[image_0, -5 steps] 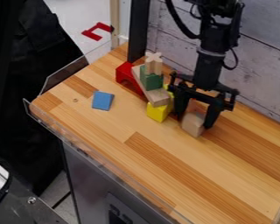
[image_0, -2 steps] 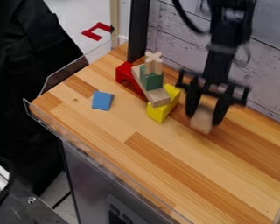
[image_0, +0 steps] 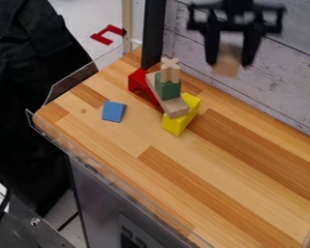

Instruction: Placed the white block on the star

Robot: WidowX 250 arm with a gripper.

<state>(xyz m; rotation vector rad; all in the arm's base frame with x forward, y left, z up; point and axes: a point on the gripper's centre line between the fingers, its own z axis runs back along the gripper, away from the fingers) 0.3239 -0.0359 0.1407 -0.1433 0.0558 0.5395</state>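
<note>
High over the table's back edge, at the upper right, my gripper (image_0: 232,57) is shut on the white block (image_0: 226,67), a pale wood-coloured piece held off the surface between its fingers. The star (image_0: 170,63) is the cross-shaped top of a pale wooden piece. That piece stands upright in a green block (image_0: 167,87), down and to the left of my gripper. Under the green block lies a pale plank (image_0: 174,106), resting across a red arch (image_0: 138,81) and a yellow block (image_0: 177,122).
A blue block (image_0: 114,111) lies flat on the wooden table (image_0: 138,179), left of the stack. Behind the table is a whitewashed plank wall (image_0: 287,77), with a black post (image_0: 153,34) near the back corner. A clear guard runs along the left and front edges.
My gripper has lifted the white block from the table right of the yellow block, up and slightly to the right. The stack and the blue block have stayed where they were.
</note>
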